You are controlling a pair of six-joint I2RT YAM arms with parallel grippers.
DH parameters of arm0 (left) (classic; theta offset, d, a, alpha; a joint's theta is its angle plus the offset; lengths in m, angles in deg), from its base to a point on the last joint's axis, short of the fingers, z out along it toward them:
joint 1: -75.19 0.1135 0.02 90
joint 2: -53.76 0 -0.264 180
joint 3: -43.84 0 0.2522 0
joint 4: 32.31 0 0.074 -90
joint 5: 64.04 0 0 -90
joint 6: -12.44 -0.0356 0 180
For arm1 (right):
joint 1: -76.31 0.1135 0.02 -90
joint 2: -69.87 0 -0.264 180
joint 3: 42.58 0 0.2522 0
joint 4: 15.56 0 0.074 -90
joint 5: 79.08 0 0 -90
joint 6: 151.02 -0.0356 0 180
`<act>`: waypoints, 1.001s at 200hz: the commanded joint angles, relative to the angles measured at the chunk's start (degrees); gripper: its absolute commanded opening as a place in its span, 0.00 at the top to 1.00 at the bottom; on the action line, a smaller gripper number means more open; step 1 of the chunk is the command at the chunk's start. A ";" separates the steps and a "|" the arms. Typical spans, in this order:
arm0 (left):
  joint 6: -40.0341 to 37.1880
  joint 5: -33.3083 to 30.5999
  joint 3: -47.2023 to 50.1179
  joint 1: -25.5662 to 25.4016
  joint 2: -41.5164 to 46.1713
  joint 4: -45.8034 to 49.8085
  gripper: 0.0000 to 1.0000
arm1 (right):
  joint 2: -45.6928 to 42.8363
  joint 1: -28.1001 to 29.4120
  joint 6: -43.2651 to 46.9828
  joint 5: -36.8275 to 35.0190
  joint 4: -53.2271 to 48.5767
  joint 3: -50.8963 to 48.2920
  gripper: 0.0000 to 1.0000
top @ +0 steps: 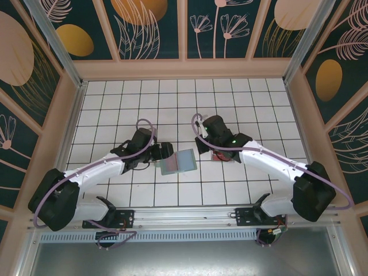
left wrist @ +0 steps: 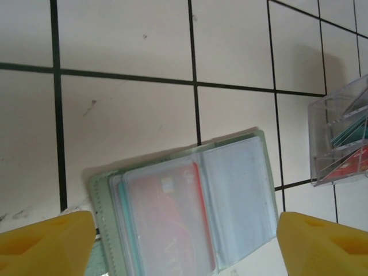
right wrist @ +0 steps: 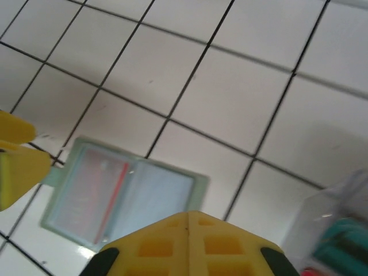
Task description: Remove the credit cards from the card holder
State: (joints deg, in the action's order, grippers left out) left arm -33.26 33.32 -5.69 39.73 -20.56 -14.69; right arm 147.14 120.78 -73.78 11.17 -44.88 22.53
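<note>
Top view, holder (top: 178, 162): lying open, inside up, on the white tiled surface (top: 241, 98), just beside the left pincer (top: 160, 153) and near the right pincer (top: 205, 146).
Top view, axis: running left to right, with the right end tilting slightly away from the arm bases.
Top view, pincers: too small here to be showing their opening.
Left wrist, left pincer (left wrist: 184, 246): standing wide open, its yellow fingertips (left wrist: 46, 244) sitting at the bottom corners and gripping nothing.
Left wrist, holder (left wrist: 236, 190): lying between those fingertips, its left edge running under the left one; I cannot tell whether they are touching.
Left wrist, red card (left wrist: 172, 224): sitting in the holder's left clear pocket, its long side crossing the holder's long axis.
Left wrist, box (left wrist: 322, 144): standing apart at the right, clear, holding teal and red cards (left wrist: 351, 131).
Right wrist, right pincer (right wrist: 190, 233): fingers pressing together, nothing showing between them.
Right wrist, holder (right wrist: 123, 198): lying open just beyond the fingers, to the left.
Right wrist, left pincer's finger (right wrist: 17, 167): sitting at the holder's left end.
</note>
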 commanded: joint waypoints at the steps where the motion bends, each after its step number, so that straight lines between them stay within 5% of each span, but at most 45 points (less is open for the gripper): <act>1: 2.56 -0.70 2.23 0.30 2.53 1.02 0.21 | 2.81 1.94 -10.28 4.75 4.30 -3.03 1.00; 57: 4.90 2.55 3.78 -0.09 2.78 -0.09 0.27 | 8.36 3.52 -19.59 -0.17 6.06 -8.00 1.00; 141: 3.75 5.98 2.13 -3.57 -1.87 -2.63 0.43 | 14.90 3.78 -21.34 0.43 9.24 -9.60 1.00; 200: 2.92 3.02 0.10 -5.54 -6.30 0.30 0.43 | 15.63 4.14 -21.81 0.17 9.16 -9.48 1.00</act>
State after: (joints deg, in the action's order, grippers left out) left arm -29.31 37.88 -4.10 34.33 -25.64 -16.13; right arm 161.22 124.21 -94.58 12.24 -37.16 13.77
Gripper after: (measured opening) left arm 0.569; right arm 0.051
